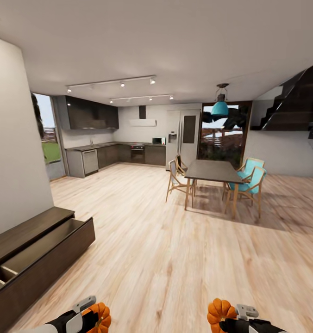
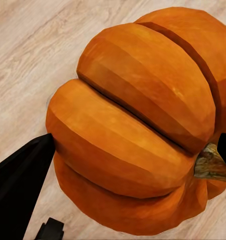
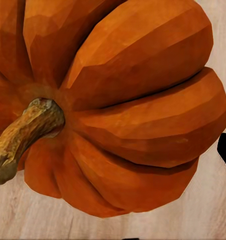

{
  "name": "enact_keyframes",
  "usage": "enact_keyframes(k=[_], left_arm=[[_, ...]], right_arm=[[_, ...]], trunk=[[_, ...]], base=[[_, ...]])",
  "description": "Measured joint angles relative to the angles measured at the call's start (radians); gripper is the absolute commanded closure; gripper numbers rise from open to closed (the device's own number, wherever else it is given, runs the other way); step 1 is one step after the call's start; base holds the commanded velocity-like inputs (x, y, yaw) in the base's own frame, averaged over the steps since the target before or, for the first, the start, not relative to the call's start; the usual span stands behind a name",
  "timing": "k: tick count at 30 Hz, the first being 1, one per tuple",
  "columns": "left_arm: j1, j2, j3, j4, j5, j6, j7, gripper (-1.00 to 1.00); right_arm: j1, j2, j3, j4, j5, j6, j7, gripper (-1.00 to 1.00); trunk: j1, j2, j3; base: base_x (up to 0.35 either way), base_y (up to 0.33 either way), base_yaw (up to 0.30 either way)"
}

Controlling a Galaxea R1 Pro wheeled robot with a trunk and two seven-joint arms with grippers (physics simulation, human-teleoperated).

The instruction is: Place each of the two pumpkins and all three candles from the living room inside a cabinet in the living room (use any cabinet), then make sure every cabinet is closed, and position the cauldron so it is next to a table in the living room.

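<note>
Each gripper holds one orange pumpkin. My left gripper (image 1: 92,317) at the head view's bottom left is shut on a ribbed pumpkin (image 1: 101,315), seen close up in the left wrist view as pumpkin (image 2: 133,125) with a dark finger (image 2: 17,175) against its side. My right gripper (image 1: 227,318) at the bottom right is shut on the other pumpkin (image 1: 220,311), whose ribs and brown stem fill the right wrist view, pumpkin (image 3: 128,110). The long dark-brown cabinet (image 1: 40,259) runs along the left wall with a drawer pulled open, its inside showing.
Bare wood floor (image 1: 165,259) stretches ahead. A dark dining table (image 1: 212,172) with wooden and teal chairs stands at mid right. The kitchen counter (image 1: 115,155) lines the far wall. A dark staircase (image 1: 295,101) rises at the right. A white wall (image 1: 13,148) stands at the left.
</note>
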Motion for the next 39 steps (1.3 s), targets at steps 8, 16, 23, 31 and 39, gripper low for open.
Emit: enact_keyframes(k=[8,16,23,31,39], left_arm=[[0.0,-0.001,0.0,0.0,0.0,0.0,0.0,1.0],[0.0,-0.001,0.0,0.0,0.0,0.0,0.0,1.0],[0.0,-0.01,0.0,0.0,0.0,0.001,0.0,1.0],[0.001,-0.011,0.0,0.0,-0.001,0.0,0.0,1.0],[0.001,-0.012,0.0,-0.001,-0.001,0.0,0.0,1.0]], right_arm=[[0.0,0.001,0.0,0.0,0.001,0.0,0.0,1.0],[0.0,0.002,0.001,0.0,0.005,0.001,0.0,1.0],[0.0,0.006,0.002,0.0,0.007,0.0,0.0,1.0],[0.0,0.006,0.003,0.001,0.008,0.0,0.0,1.0],[0.0,0.006,0.002,0.001,0.008,0.0,0.0,1.0]], trunk=[[0.0,0.0,0.0],[0.0,0.0,0.0],[0.0,0.0,0.0],[0.0,0.0,0.0],[0.0,0.0,0.0]], base=[[0.32,-0.15,0.0],[0.3,-0.205,0.0],[0.296,-0.217,0.0],[0.295,-0.219,0.104],[0.295,-0.219,0.278]])
